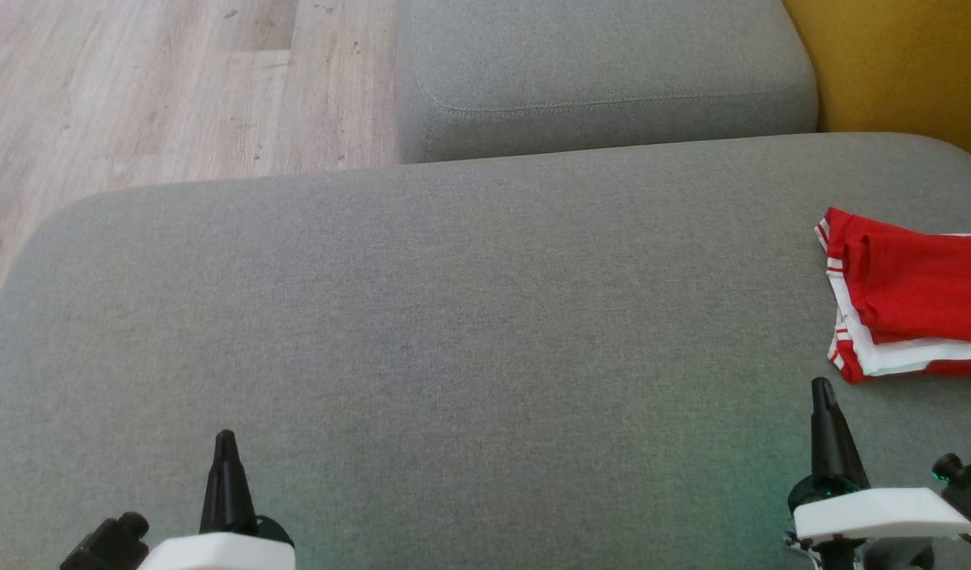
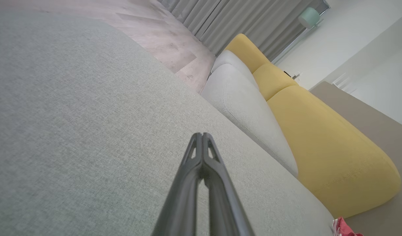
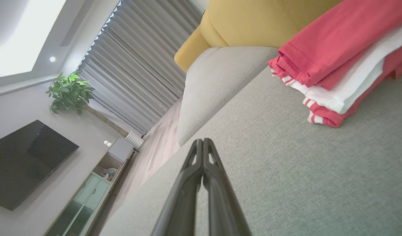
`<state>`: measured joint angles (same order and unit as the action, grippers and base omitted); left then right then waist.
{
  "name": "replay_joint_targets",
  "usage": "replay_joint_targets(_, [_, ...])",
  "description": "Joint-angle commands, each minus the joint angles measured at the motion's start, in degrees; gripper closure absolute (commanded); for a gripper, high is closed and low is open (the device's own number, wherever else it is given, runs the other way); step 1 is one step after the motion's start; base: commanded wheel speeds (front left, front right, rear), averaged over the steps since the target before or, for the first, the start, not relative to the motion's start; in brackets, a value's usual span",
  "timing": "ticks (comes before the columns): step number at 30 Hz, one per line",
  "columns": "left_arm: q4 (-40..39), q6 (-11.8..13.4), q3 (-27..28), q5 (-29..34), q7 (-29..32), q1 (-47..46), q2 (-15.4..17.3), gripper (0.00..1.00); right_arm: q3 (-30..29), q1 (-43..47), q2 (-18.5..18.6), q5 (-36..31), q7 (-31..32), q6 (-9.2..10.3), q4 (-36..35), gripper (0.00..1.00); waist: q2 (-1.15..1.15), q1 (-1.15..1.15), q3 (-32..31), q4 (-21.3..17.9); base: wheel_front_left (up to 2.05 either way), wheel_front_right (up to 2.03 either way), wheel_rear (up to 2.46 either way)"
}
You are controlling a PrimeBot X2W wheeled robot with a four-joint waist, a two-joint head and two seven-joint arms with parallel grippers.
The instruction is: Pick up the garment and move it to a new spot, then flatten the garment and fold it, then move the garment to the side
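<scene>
Nearest, low in the head view, the left gripper (image 1: pixel 226 443) and right gripper (image 1: pixel 823 392) hang over the near part of the grey seat cushion (image 1: pixel 470 317). Each has its two dark fingers pressed together with nothing between them. On the right of that cushion lies the garment (image 1: pixel 913 293), red with white stripes and folded into a stack of several layers. It sits just beyond the right gripper's tips and apart from them; its right part runs out of the head view, so how close it is to the cushion's edge cannot be told. By the look of it the folding is done and the garment is set aside. The likely hazard is the right gripper: any move forward or rightward could snag the near striped corner and drag the loose layers open, undoing the fold.
</scene>
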<state>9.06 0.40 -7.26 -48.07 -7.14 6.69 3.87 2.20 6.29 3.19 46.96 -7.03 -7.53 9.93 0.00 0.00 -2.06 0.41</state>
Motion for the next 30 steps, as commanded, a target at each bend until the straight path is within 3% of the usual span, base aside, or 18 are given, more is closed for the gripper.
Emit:
replay_joint_targets(1, [-1.3,-0.7,1.6,-1.6,0.2,-3.1,0.8,1.0,0.1,-3.2,1.1,1.8,0.3,0.02,-1.6,1.0,0.0,0.0,0.0,0.0,0.0,0.0,0.0])
replay_joint_targets(30, [1.3,-3.8,5.6,-21.1,5.0,-7.3,0.9,1.0,-2.6,-7.1,1.3,21.6,5.1,0.03,0.8,1.0,0.0,0.0,1.0,-0.2,0.0,0.0,0.0])
